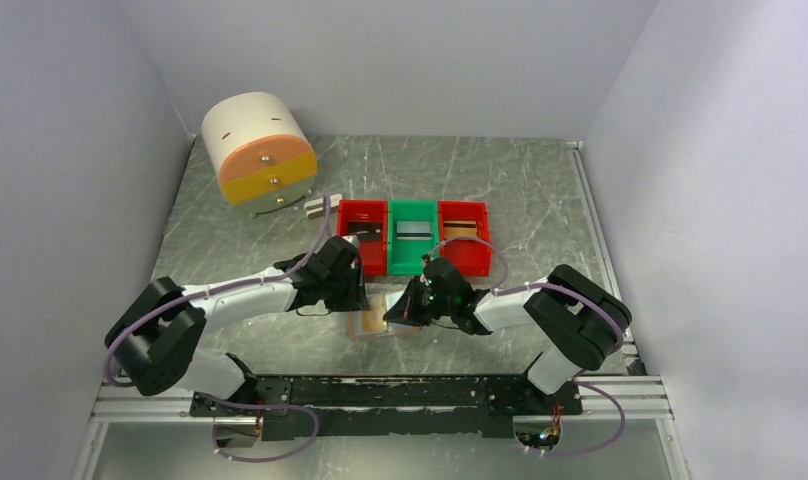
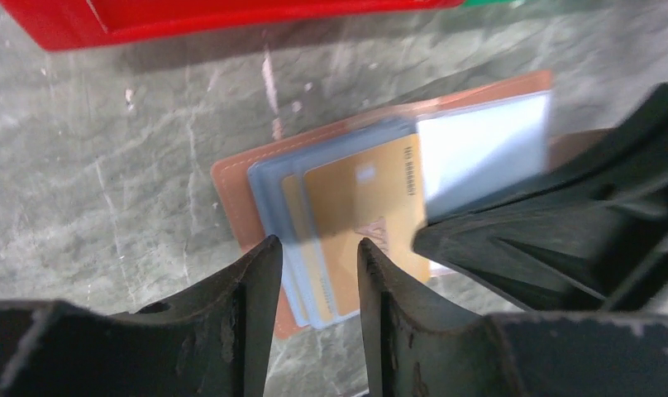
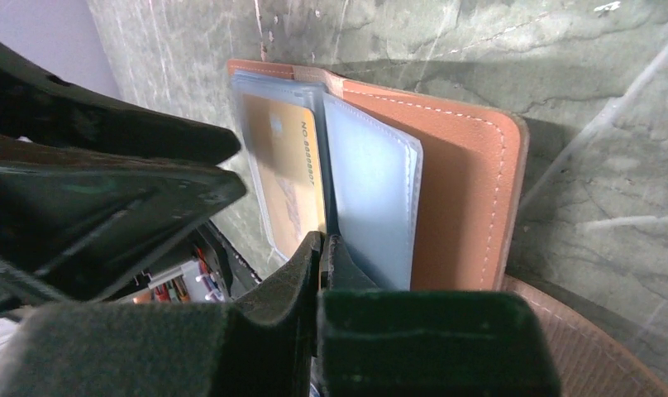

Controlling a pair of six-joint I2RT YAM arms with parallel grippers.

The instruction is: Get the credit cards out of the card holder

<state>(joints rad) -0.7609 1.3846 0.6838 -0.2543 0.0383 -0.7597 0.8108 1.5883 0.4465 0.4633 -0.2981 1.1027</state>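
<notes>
The tan-brown card holder lies open on the table between the two arms, its pale blue clear pockets facing up. A yellow-orange credit card sits inside one pocket. My left gripper is open, its fingers straddling the near edge of the pockets without touching the card. My right gripper is shut, its tips down on the holder at the seam between two pocket leaves; I see nothing between them. Other credit cards lie in the bins: black, grey-white, gold-brown.
Three bins stand in a row just beyond the holder: red, green, red. A round cream and orange drawer unit stands at the back left, with a small grey-white block beside it. The two grippers are close together over the holder.
</notes>
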